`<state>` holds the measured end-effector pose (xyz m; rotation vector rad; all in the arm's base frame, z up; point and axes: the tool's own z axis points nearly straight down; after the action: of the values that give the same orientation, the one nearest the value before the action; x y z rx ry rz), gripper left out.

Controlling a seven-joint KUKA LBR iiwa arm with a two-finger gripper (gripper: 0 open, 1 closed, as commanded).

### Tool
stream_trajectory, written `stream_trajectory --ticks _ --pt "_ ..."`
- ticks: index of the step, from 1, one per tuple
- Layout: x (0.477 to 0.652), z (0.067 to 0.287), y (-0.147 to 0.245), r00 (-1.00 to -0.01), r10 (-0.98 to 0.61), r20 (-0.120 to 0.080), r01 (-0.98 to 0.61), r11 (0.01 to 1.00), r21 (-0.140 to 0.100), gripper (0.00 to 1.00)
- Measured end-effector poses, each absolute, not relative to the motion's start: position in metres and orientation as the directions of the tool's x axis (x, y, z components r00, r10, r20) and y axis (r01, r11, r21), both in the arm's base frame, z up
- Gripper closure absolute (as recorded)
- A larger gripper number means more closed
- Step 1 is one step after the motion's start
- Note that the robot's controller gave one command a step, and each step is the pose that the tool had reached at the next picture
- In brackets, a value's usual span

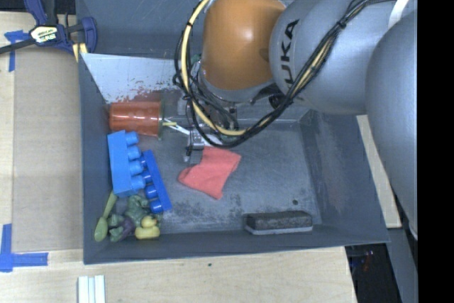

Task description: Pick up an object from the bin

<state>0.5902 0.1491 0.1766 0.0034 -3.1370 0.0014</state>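
Observation:
My gripper (194,146) comes down from under the arm's orange dome, near the middle of the bin. Its tip stands just above the upper left corner of a crumpled red cloth (211,171) that lies on the bin floor. To the gripper's left, a red-orange cup (136,118) lies on its side by the left wall. A blue toy brick with studs (135,168) lies below the cup, to the left of the cloth.
A dark grey oblong block (279,222) lies along the front wall at the right. A small heap of green, purple and yellow toy pieces (129,222) fills the front left corner. The arm and its cables cover the back of the bin.

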Motion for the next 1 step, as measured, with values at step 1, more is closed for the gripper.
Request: stream_trajectory --ticks 1 --pt "0.5922 0.1809 0.1488 -1.0 0.0 -0.003 0.0 1.0 0.001 0.0"
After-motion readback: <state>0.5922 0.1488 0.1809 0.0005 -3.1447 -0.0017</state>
